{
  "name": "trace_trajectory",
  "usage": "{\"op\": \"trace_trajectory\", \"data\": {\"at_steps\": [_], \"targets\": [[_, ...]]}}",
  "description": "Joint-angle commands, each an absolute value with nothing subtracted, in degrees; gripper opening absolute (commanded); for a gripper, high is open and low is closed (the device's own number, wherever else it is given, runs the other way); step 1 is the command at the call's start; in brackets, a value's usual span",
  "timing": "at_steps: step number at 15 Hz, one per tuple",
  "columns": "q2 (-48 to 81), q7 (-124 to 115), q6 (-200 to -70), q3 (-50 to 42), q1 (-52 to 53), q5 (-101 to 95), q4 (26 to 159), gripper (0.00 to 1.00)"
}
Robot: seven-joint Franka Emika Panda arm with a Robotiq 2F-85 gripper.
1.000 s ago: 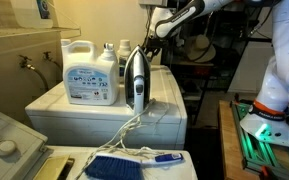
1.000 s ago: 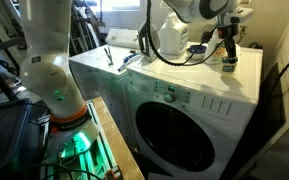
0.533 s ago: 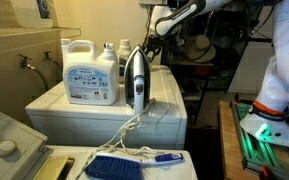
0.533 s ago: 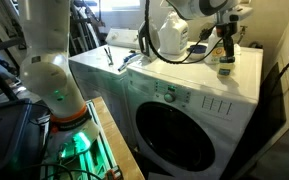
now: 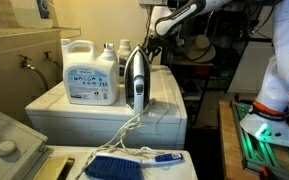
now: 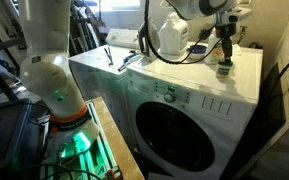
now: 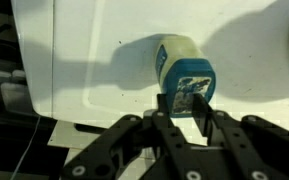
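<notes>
While the tool [image 6: 224, 53] hangs over the washer [image 6: 184, 78], a bottle [image 7: 184, 65] stands under it.
Fingers [image 7: 162, 104] are just above the bottle; it is not clamped. Iron [image 5: 135, 78] and jug [image 5: 89, 72] stand close together.

Exterior views face washer [image 5: 164, 92] from opposite sides; wrist close, looking down

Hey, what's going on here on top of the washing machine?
The robot arm's gripper is down over a small blue-labelled bottle that stands upright on the white washing machine top. Its fingers sit just above the top of the bottle, so they don't squeeze it. An iron and a big detergent jug stand nearby.
</notes>
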State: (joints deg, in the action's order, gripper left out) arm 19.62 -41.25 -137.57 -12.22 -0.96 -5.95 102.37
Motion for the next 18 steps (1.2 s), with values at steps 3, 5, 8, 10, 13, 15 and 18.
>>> {"op": "trace_trajectory", "data": {"at_steps": [3, 5, 8, 10, 13, 15, 18], "targets": [[18.9, -41.8, -136.7, -12.0, -1.1, -5.9, 102.9, 0.79], [19.2, -41.9, -136.6, -11.8, -1.1, -5.5, 102.9, 0.94], [19.8, -42.1, -137.0, -11.5, -1.1, -5.3, 102.7, 1.00], [20.3, -41.9, -137.2, -11.3, -1.1, -5.1, 102.5, 1.00], [21.0, -42.0, -137.1, -11.3, -1.1, -5.2, 102.3, 1.00], [21.2, -42.1, -137.1, -11.3, -1.1, -5.1, 102.2, 0.95], [21.2, -42.0, -137.0, -11.2, -1.1, -4.9, 102.2, 0.68]]}}
